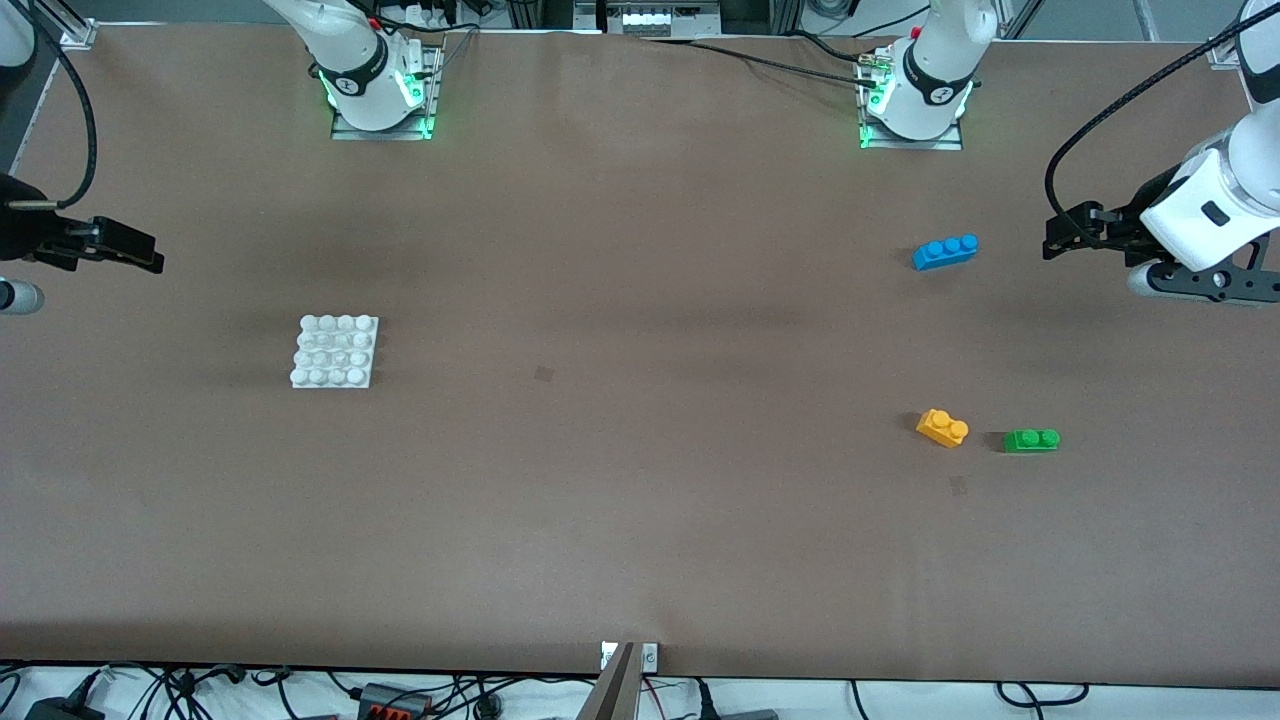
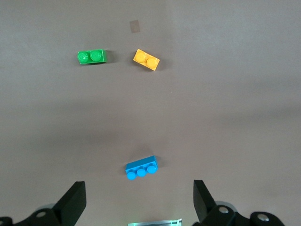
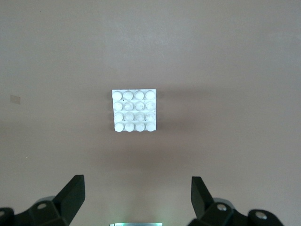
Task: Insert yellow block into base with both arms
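Toward the left arm's end of the table sits what I'm after: the small yellow-orange plastic brick with two round studs (image 1: 942, 427), flat on the brown tabletop (image 1: 640, 500), studs up, turned a little askew so its long axis runs diagonally, not square to the table edge. It looks clean and untouched, nothing on it. Just beside it, a touch closer to the table's end, lies a green two-stud brick (image 1: 1031, 440), apart from it with a clear gap. A longer blue three-stud brick (image 1: 945, 251) lies farther from the front camera, nearer the left arm's base.

My left gripper (image 1: 1068, 238) hangs above the table's left-arm end, fingers spread wide and empty. In the left wrist view I see both fingertips (image 2: 75, 200) framing the blue brick (image 2: 141, 168), with the yellow brick (image 2: 146, 59) further out ahead. So the left arm is plainly the nearer one; I judge it should go for the brick and turn the wrist to match that diagonal.

Over at the right arm's end, the flat white square studded plastic base (image 1: 335, 351) lies well apart from the bricks. My right gripper (image 1: 125, 247) hovers there, jaws wide, holding nothing; its wrist view has the base (image 3: 134, 111) centred ahead. I'd guess it steadies the base.
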Available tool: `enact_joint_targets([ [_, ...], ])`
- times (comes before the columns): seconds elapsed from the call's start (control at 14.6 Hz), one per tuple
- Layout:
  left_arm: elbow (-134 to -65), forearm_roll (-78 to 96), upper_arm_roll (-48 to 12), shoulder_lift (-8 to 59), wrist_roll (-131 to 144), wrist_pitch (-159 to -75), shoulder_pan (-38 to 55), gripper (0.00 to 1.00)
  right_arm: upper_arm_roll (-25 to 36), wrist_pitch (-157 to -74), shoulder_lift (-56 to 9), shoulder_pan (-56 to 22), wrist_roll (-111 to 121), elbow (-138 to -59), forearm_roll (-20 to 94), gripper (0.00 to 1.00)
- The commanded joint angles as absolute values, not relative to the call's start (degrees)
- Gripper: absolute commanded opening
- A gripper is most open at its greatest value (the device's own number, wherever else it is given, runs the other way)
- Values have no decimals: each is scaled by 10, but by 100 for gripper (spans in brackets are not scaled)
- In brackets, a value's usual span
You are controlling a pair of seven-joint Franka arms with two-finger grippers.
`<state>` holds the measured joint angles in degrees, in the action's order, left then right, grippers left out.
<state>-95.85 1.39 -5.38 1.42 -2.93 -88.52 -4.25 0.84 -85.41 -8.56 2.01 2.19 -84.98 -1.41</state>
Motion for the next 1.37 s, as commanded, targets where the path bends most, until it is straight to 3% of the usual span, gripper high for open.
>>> enact_joint_targets([
  [0.0, -943, 17, -52, 22, -46, -873, -44, 100, 7, -835, -91, 17, 18, -835, -21, 100],
  [0.55, -943, 17, -52, 22, -47, -872, -46, 100, 6, -832, -106, 15, 23, -837, -20, 100],
  [0.89, -943, 17, -52, 22, -47, -872, -46, 100, 6, -850, -137, -9, 12, -892, -19, 100],
  [1.3, -943, 17, -51, 22, -47, -870, -47, 100, 11, -1059, -137, 12, 11, -1060, 8, 100],
])
